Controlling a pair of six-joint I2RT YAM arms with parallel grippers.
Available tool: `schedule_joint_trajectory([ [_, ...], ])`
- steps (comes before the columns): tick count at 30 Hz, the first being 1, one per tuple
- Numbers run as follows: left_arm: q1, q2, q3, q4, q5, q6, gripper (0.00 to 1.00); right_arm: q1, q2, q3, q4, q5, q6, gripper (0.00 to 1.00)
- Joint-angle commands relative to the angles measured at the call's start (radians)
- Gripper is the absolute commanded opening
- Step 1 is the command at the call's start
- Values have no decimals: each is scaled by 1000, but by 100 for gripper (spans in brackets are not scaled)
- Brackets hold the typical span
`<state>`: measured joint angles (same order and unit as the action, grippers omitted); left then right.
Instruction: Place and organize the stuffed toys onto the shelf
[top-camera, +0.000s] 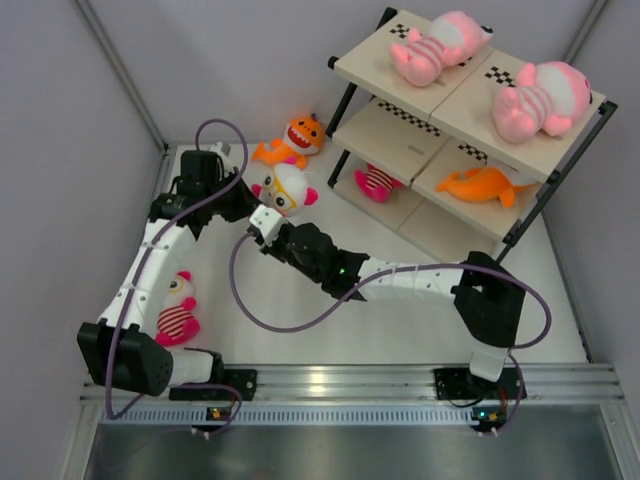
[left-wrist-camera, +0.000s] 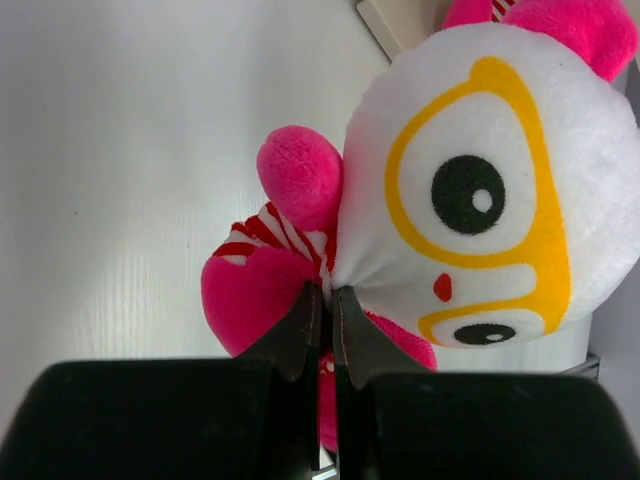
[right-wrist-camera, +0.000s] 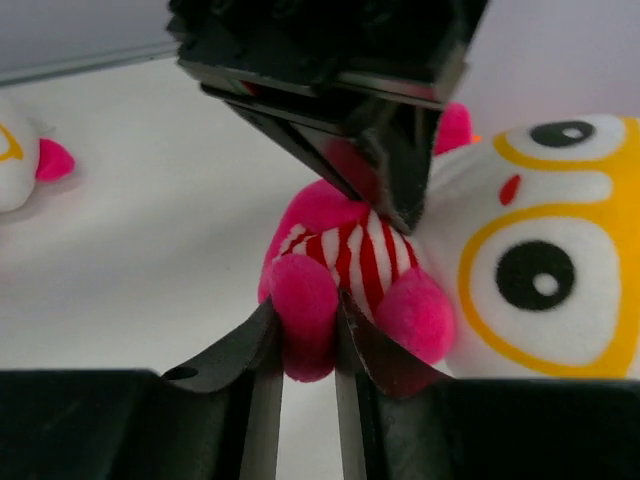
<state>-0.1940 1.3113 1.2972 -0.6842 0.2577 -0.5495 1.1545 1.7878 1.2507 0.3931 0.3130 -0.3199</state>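
Observation:
A white-headed toy with yellow eye rings, pink limbs and a red-striped body is held up above the table left of the shelf. My left gripper is shut on it at the neck. My right gripper is shut on one pink foot of the same toy. A second toy of the same kind lies beside the left arm. An orange monster toy sits near the back wall.
Two pink striped toys lie on the shelf's top board. An orange toy lies on the middle board and a pink striped one sits under it on the lowest board. Grey walls close in left and back.

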Motion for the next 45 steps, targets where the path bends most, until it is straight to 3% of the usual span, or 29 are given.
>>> schedule_joint_trajectory([
  [1,33,-44,-12,-8,89,-43,0,-32,7,90,-45,52,79,21],
  [4,54,-38,-19,-8,100,-20,0,-48,-20,73,-101,60,103,0],
  [8,64,-34,-16,-9,19,65,90,-146,-125,1,-258,-105,183,0],
  [9,64,-27,-12,-12,-32,85,99,-168,-171,-17,-298,-212,186,0],
  [13,70,-12,4,-12,-103,161,99,-259,-283,-131,-532,-270,114,0],
  [17,90,14,10,-12,-52,171,99,-366,-393,-232,-611,-296,67,0],
  [29,105,58,28,-12,11,169,99,-434,-605,-264,-798,-42,-80,0],
  [35,107,74,36,-11,23,160,99,-504,-709,-428,-507,70,-217,0],
  [39,108,78,40,-11,26,157,99,-506,-745,-560,-275,0,-344,0],
  [45,108,77,50,-11,41,157,98,-549,-625,-730,44,-3,-453,0],
])
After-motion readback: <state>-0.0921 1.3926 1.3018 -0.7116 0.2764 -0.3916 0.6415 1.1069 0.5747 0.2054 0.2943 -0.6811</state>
